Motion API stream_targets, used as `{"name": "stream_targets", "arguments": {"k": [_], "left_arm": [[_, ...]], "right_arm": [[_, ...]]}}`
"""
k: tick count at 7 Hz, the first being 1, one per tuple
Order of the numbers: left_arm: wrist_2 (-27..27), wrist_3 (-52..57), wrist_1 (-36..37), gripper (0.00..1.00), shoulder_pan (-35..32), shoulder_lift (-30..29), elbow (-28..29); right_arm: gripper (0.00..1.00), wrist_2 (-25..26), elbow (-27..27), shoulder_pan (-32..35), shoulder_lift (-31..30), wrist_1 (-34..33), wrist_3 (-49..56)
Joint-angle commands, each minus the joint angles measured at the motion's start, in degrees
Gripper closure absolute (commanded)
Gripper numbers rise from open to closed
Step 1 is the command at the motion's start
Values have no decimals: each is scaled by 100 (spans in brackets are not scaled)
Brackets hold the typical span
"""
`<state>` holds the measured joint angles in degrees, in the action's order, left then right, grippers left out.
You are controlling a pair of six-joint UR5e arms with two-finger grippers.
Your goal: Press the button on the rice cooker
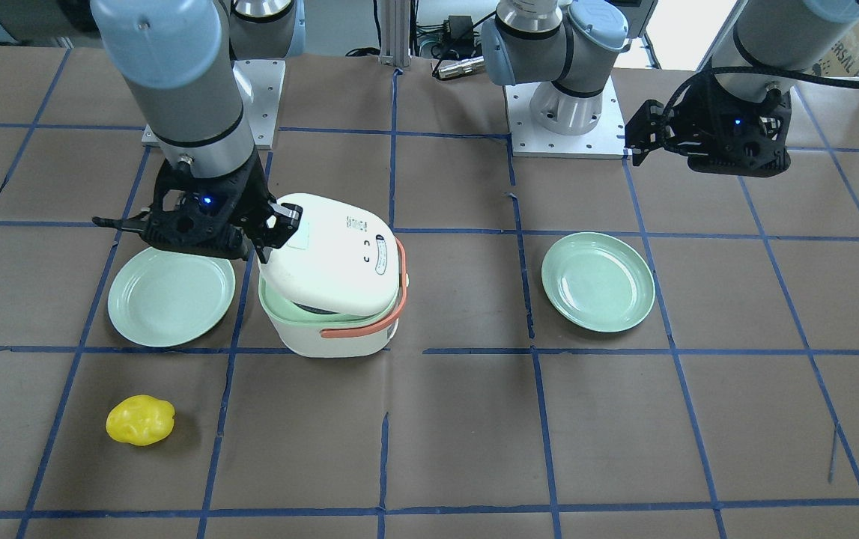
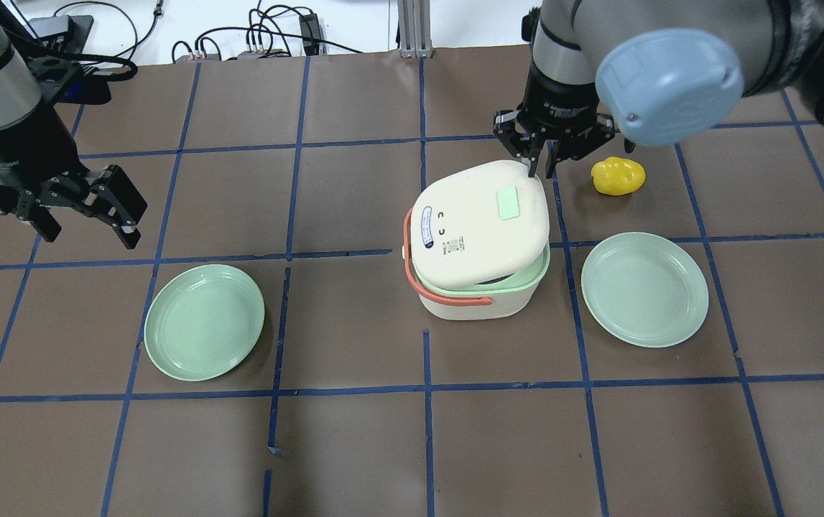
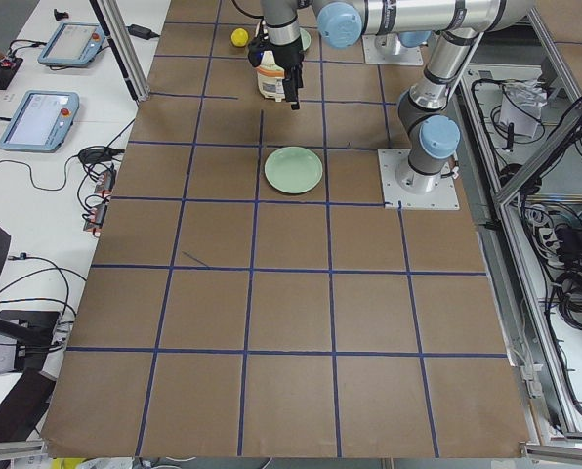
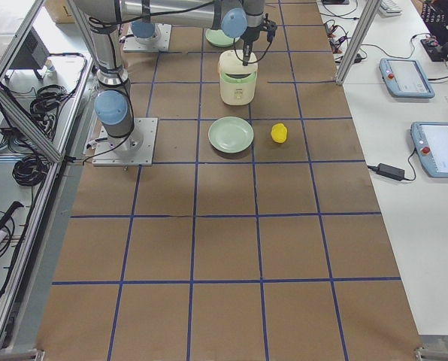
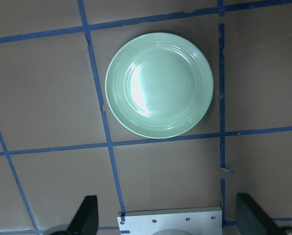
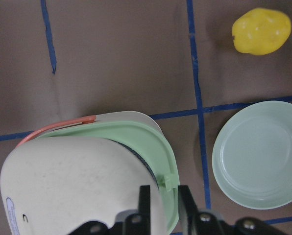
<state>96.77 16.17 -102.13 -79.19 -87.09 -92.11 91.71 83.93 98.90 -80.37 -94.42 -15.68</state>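
The white rice cooker (image 2: pixel 480 230) with a coral handle stands mid-table, and its lid is tilted ajar over the green rim. A pale green button (image 2: pixel 510 202) sits on the lid's top. My right gripper (image 2: pixel 541 166) points down at the lid's far edge just beyond the button, with its fingers close together and holding nothing. The right wrist view shows its fingertips (image 6: pixel 144 203) against the lid (image 6: pixel 77 186). My left gripper (image 2: pixel 88 219) is open and empty, hovering far to the left above the table.
A green plate (image 2: pixel 204 322) lies left of the cooker and another green plate (image 2: pixel 644 289) right of it. A yellow fruit-like object (image 2: pixel 618 176) sits beside my right gripper. The left wrist view looks down on a plate (image 5: pixel 159 84).
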Motion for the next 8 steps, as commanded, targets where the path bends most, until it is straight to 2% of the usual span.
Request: {"name": "stream_targets", "arguments": {"k": [1, 3, 4, 8], "left_arm": [[0, 0, 0, 0, 0, -1, 0], [0, 0, 0, 0, 0, -1, 0], [0, 0, 0, 0, 0, -1, 0], [0, 0, 0, 0, 0, -1, 0]], "right_arm": [[0, 233, -981, -308, -31, 1062, 684], [0, 32, -932, -905, -40, 1294, 1100], [0, -12, -922, -1004, -31, 1295, 1120], [0, -144, -694, -934, -49, 1286, 1110]]}}
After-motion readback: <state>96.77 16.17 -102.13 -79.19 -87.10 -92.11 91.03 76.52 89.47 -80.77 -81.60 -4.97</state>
